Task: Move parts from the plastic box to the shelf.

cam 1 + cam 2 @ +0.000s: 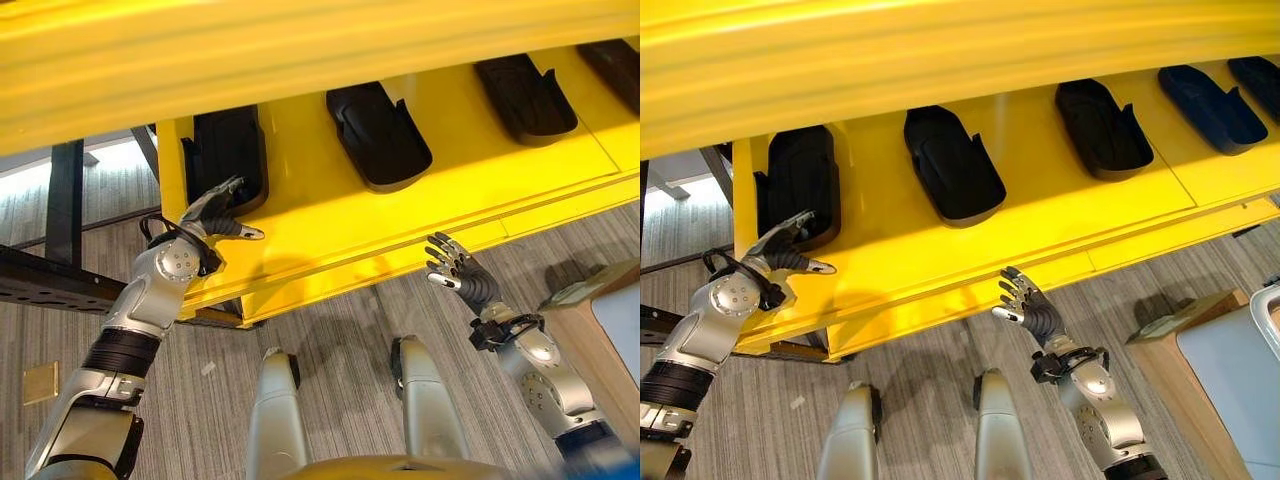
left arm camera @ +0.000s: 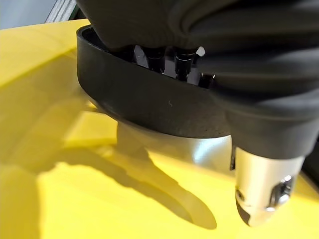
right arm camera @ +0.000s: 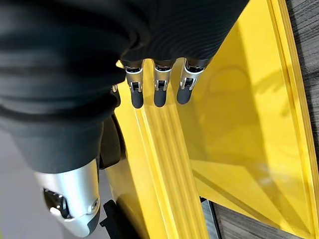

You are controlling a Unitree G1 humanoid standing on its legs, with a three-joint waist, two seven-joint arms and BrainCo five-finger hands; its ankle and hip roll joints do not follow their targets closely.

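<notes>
Several black moulded parts lie in a row on the yellow shelf (image 1: 470, 190). The leftmost part (image 1: 228, 150) sits at the shelf's left end. My left hand (image 1: 212, 215) is at that part's near end, its relaxed fingers (image 1: 792, 225) resting over the rim and its thumb held straight, apart from the part, above the shelf. In the left wrist view the part's rim (image 2: 149, 104) crosses in front of the fingers. My right hand (image 1: 455, 270) hangs just below the shelf's front edge, open with fingers (image 3: 157, 94) spread, holding nothing.
Further black parts (image 1: 378, 135) (image 1: 525, 95) lie to the right along the shelf. A yellow beam (image 1: 300, 50) runs across above it. A dark metal frame (image 1: 60, 200) stands at the left, and a wooden-edged table (image 1: 1190, 330) stands at the lower right.
</notes>
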